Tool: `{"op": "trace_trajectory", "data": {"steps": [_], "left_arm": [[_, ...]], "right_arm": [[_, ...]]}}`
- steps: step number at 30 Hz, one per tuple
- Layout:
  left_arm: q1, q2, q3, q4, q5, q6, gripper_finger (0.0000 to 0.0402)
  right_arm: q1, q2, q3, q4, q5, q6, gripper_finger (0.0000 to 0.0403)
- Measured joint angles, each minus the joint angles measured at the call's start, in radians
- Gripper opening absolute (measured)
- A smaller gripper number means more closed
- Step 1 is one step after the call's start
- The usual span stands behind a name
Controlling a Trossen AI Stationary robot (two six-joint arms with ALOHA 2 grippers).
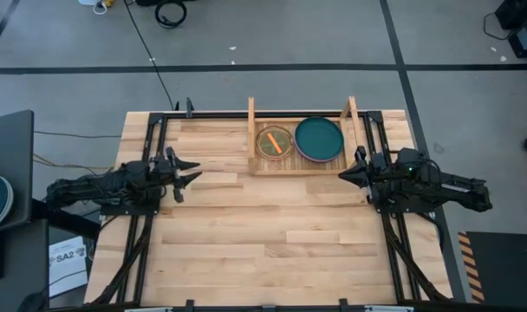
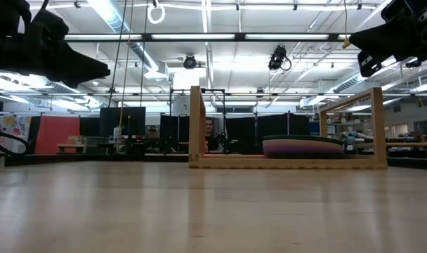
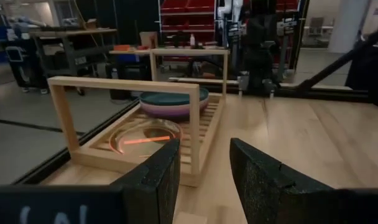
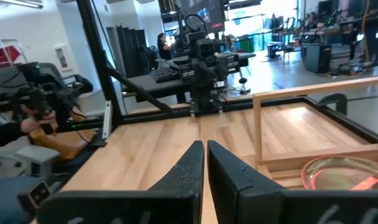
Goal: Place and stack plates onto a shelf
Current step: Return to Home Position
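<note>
The wooden shelf (image 1: 302, 162) stands at the table's far edge, right of the middle. On its slats, a teal plate (image 1: 320, 137) lies on top of a purple plate (image 2: 303, 150) at the right. At the left lies a stack of small translucent plates (image 1: 274, 142), orange showing on top. My left gripper (image 1: 197, 172) hovers open to the left of the shelf, pointing level toward it. My right gripper (image 1: 341, 174) hovers shut just off the shelf's near right corner. Both are above the tabletop and hold nothing.
Black frame rails (image 1: 146, 217) run along the table's left and right sides under both arms. The plank tabletop (image 1: 272, 243) stretches from the shelf to the near edge. A person (image 2: 210, 133) is in the room beyond the shelf, and a hand (image 4: 27, 121) shows at a desk.
</note>
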Motion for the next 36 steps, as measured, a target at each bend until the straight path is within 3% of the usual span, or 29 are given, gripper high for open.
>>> {"op": "trace_trajectory", "data": {"steps": [6, 10, 19, 28, 36], "left_arm": [[0.0, 0.0, -0.004, -0.006, 0.072, 0.002, 0.0146], [0.0, 0.006, -0.048, 0.102, 0.148, 0.027, 0.0146], [0.0, 0.006, -0.048, 0.105, 0.132, 0.062, 0.0146], [0.0, 0.007, -0.049, 0.105, 0.131, 0.063, 0.0146], [0.0, 0.007, -0.049, 0.102, 0.13, 0.063, 0.0146]], "right_arm": [[0.0, 0.0, 0.0, 0.0, 0.026, -0.015, 0.0026], [0.0, 0.0, 0.0, 0.0, 0.027, -0.015, 0.0026], [0.0, 0.0, -0.005, 0.01, 0.028, -0.021, 0.0026], [0.0, 0.014, -0.147, 0.156, 0.036, -0.013, 0.0026], [0.0, 0.047, -0.163, 0.18, 0.092, -0.107, 0.0026]]}}
